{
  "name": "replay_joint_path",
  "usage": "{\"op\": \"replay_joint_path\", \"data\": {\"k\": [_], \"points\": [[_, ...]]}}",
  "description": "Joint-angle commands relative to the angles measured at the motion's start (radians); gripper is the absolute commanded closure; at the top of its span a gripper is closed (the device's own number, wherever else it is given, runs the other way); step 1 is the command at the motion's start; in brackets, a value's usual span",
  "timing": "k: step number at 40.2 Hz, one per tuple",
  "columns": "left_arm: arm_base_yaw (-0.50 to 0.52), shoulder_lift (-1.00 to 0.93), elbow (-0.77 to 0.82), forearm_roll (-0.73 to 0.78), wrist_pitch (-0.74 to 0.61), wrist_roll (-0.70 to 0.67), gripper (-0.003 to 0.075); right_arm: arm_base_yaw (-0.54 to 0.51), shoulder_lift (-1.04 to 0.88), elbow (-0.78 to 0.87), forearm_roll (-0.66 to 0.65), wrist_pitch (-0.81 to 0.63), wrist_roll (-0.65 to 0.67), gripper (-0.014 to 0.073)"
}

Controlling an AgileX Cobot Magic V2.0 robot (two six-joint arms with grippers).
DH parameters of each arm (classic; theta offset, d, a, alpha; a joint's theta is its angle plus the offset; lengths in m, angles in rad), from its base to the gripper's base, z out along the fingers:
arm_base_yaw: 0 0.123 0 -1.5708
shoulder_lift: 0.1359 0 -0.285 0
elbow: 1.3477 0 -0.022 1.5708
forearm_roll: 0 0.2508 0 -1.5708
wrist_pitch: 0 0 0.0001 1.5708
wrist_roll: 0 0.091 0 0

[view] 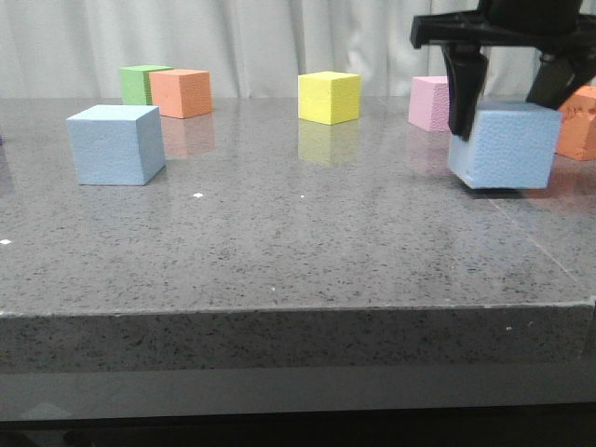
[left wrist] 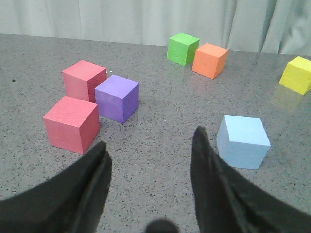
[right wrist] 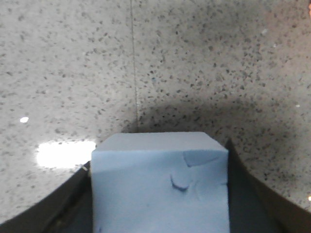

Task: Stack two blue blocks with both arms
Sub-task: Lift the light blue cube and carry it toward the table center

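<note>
My right gripper is shut on a pebbly light blue block at the right of the table. The block hangs slightly tilted, just above the surface. The right wrist view shows this block wedged between both fingers, with its shadow on the table below. The smoother blue block rests on the table at the far left. In the left wrist view that block lies just beyond and beside one fingertip of my left gripper. This gripper is open and empty, and it is out of the front view.
At the back stand a green cube, an orange cube, a yellow cube, a pink cube and another orange cube. Two red cubes and a purple cube sit near the left gripper. The table's front edge is close.
</note>
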Motion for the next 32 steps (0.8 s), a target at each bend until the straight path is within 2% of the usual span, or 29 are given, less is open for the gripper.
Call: {"op": "replay_joint_path", "data": {"k": [1, 6, 20, 32], "points": [[0.001, 0.013, -0.034, 0.000, -0.082, -0.002, 0.0356, 0.033, -0.043, -0.081, 0.000, -0.003, -0.011, 0.0193], [0.001, 0.013, -0.034, 0.000, -0.082, -0.002, 0.0356, 0.082, -0.031, -0.141, -0.001, -0.001, -0.010, 0.0193], [0.001, 0.013, -0.034, 0.000, -0.082, -0.002, 0.0356, 0.207, 0.155, -0.368, 0.000, 0.045, 0.123, 0.0193], [0.001, 0.013, -0.034, 0.000, -0.082, -0.002, 0.0356, 0.219, 0.262, -0.486, 0.026, 0.065, 0.144, 0.0190]]}}
